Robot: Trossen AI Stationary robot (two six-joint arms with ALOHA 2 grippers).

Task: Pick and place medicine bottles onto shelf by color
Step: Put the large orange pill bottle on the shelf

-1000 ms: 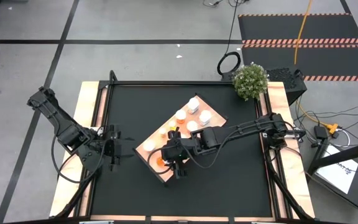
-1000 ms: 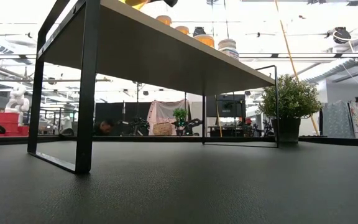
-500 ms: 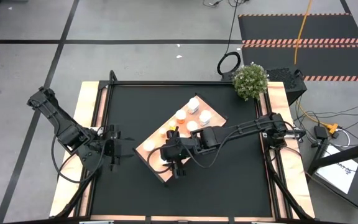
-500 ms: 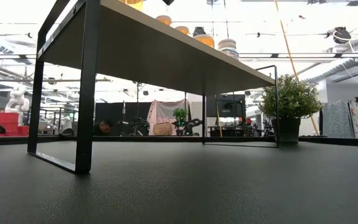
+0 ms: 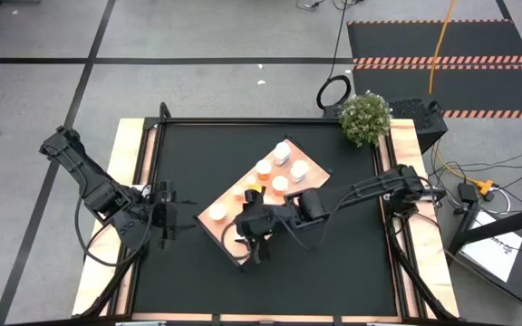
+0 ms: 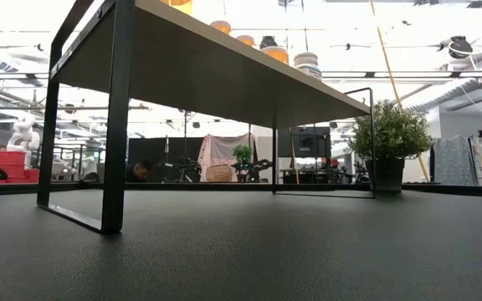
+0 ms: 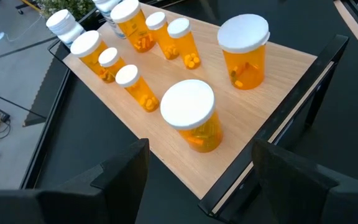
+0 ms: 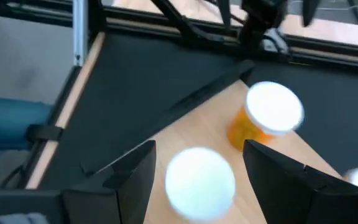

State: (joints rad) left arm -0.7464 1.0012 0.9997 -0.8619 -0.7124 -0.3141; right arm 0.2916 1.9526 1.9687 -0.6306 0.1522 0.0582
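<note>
Right gripper [image 5: 248, 237] hangs over the near corner of the shelf [image 7: 272, 93], fingers spread wide with nothing between them; a white-capped bottle [image 8: 200, 179] sits below the gap, blurred and cut by the frame edge. Left gripper [image 5: 172, 217] waits beside the shelf, fingers apart and empty. Orange bottles [image 7: 190, 116] hold visible pills; in the low view only the shelf underside and 5 bottle tops show.

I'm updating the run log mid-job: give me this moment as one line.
right gripper: open, above white-capped bottle at shelf end | left gripper: open, waiting beside shelf | other bottles: standing on shelf
</note>
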